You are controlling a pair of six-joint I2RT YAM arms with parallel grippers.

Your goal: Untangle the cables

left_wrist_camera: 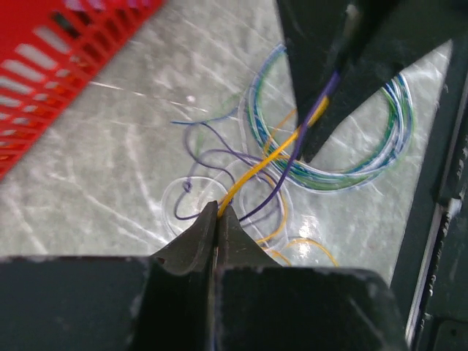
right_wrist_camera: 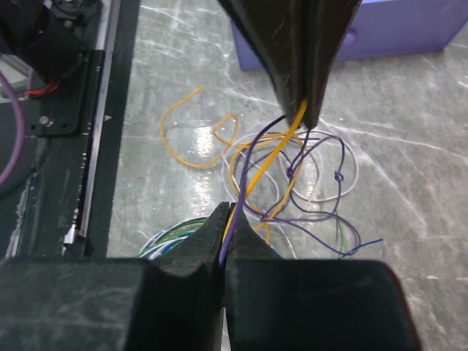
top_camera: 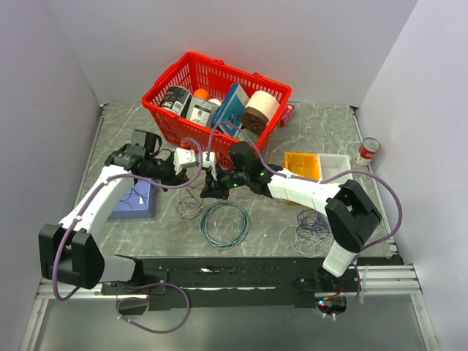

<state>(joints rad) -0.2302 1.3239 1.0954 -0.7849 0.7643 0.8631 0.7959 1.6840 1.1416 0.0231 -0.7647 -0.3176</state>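
You are early in the job. The cables [top_camera: 191, 206] lie as a loose scribble on the worktop [top_camera: 124, 131] just below the middle of the overhead frame, right under the two arms where they meet in front of the red basket [top_camera: 164, 95]. Purple, white and yellow loops cross over one another there, and no strand lies apart from the others. A second small heap of purple and white loops [top_camera: 307, 232] sits at the lower right, untouched by either arm. The teal ring [top_camera: 225, 224] just right of the tangle is neat and not your concern. So, by my reading, the separating has only begun: one pair of strands is lifted and everything else is left to do.

Your left pincer [left_wrist_camera: 218, 219] is pressed together, tips meeting with no gap, and it pinches the yellow wire [left_wrist_camera: 256, 172], which rises taut from its tips toward the upper right of the left wrist frame.

Your right pincer [right_wrist_camera: 227, 230] is likewise closed. It nips the purple wire [right_wrist_camera: 241, 183] at the bottom centre of its own frame. The yellow strand runs into the same gap beside it, and I cannot tell whether that one is clamped too.

Both strands are stretched between the two pincers, above the tangle, while their slack trails down into the purple and white loops below.
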